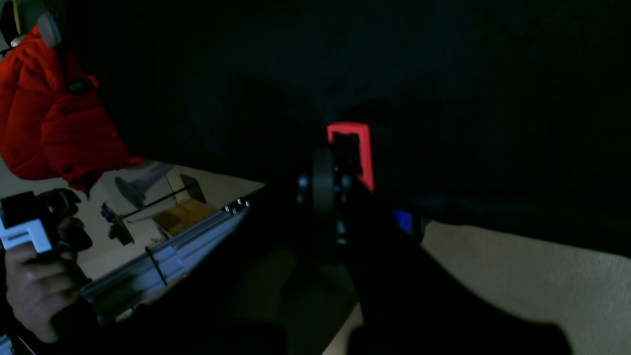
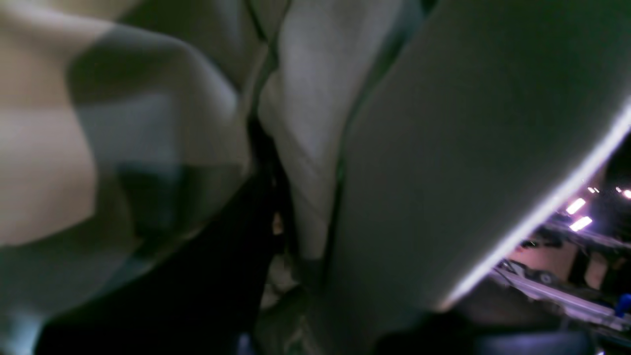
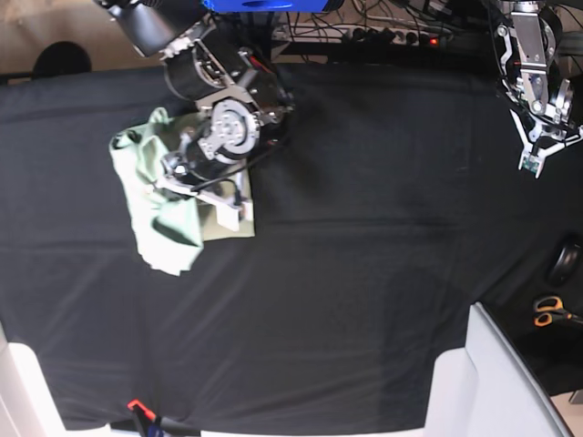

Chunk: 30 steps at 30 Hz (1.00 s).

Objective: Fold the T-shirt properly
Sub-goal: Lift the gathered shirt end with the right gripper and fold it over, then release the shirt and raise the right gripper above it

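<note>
The pale mint-green T-shirt [image 3: 150,214] lies bunched on the black tablecloth [image 3: 346,237] at the left of the base view. My right gripper [image 3: 204,194] is raised above the table at its right part, shut on a fold of the cloth. In the right wrist view the T-shirt [image 2: 443,148] fills the frame in loose folds close to the lens, and the fingers are mostly hidden. My left gripper [image 3: 537,162] hangs at the far right above the tablecloth, shut and holding nothing. The left wrist view is very dark, showing a red finger part [image 1: 352,145].
Orange-handled scissors [image 3: 550,312] and a black object [image 3: 565,264] lie off the cloth at the right edge. A pale surface [image 3: 510,382] sits at the lower right. A power strip [image 3: 392,36] and cables run along the back. A person's hand [image 1: 29,291] holds a controller.
</note>
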Available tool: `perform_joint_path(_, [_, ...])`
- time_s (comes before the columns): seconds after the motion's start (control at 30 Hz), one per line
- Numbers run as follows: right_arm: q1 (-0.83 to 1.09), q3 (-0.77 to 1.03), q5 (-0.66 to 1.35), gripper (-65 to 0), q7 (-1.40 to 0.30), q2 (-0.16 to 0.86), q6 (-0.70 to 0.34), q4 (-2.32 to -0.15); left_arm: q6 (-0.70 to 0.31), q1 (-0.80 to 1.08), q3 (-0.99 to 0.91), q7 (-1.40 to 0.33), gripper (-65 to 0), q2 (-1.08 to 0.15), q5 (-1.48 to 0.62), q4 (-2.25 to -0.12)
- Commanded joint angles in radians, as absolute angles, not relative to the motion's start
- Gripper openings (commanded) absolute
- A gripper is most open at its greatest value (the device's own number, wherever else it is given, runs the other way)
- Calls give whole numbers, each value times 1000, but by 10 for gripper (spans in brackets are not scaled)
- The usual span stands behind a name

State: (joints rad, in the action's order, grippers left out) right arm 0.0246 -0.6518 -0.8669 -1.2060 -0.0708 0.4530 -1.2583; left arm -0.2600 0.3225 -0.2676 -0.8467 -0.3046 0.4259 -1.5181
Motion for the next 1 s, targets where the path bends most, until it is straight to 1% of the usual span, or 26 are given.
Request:
perform_joint_path(0.0, [13,-653,-894,-650,-1194,-81,456,-1274,-248,320,-274,-846,-650,-318,440,-1524])
perform_joint_path(0.33, [41,-734,-894,-650,-1202,-87,460,-1276,-248,320,-275,-843,-650,-320,440,-1484])
perform_joint_path(0.6, [42,-717,-889,-644,-1191,-88,460,-1277,-248,320,-275,-843,-650,-318,440,-1484])
perform_joint_path(0.63, [44,-717,-889,-634,-1191,-88,460,-1279,-248,320,-275,-843,-650,-318,440,-1484])
perform_joint_path(0.7, [48,-717,-886,-563,-1185,-101,460,-1300,-248,320,-275,-843,-650,-318,440,-1484])
perform_joint_path(0.83, [88,-720,-842,-319,-1158,-107,460,-1425,-248,320,-275,-843,-650,-318,440,-1484])
perform_joint_path(0.87, [88,-728,-826,-268,-1159,-107,460,-1443,-248,320,-275,-843,-650,-318,440,-1484])
perform_joint_path(0.9, [88,-748,-808,-225,-1159,-107,460,-1458,-248,320,-275,-843,-650,-318,440,-1484])
perform_joint_path(0.97, [88,-771,-768,-171,-1181,-107,460,-1483,-248,320,-275,-843,-650,-318,440,-1484])
